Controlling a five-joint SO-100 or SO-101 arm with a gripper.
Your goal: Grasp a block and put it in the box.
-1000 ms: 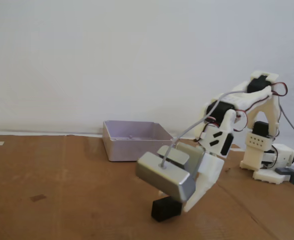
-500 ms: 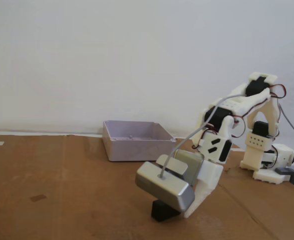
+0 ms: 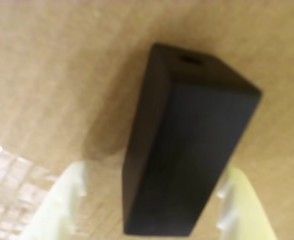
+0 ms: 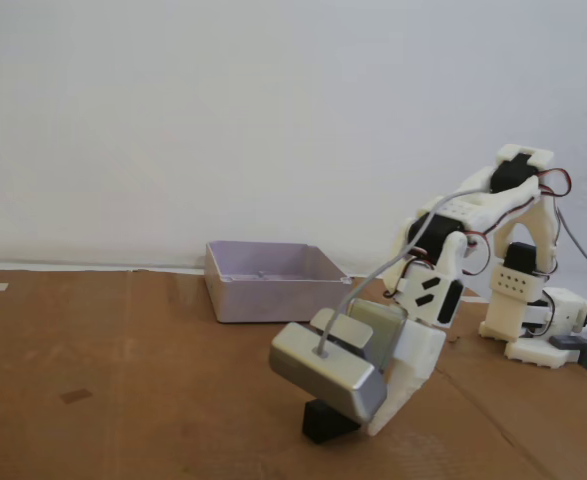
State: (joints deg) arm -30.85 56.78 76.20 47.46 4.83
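Note:
The black block (image 3: 187, 150) fills the wrist view, lying on brown cardboard between my gripper's (image 3: 154, 172) two pale fingers. A strip of cardboard shows between the left finger (image 3: 69, 200) and the block, while the right finger (image 3: 239, 205) sits close against its side. The gripper is open around the block. In the fixed view the gripper (image 4: 351, 425) is down at the cardboard, and the silver camera housing (image 4: 325, 372) hides most of the block (image 4: 323, 423). The lavender-grey box (image 4: 271, 279) stands behind and to the left, with nothing visible in it.
The white robot base (image 4: 533, 320) with its cables stands at the right. Cardboard (image 4: 123, 380) covers the table, with a small dark mark (image 4: 75, 396) at the left. A white wall rises behind.
The arm has dropped a little, bringing the gripper and camera housing lower over the block. The block and the box have not moved.

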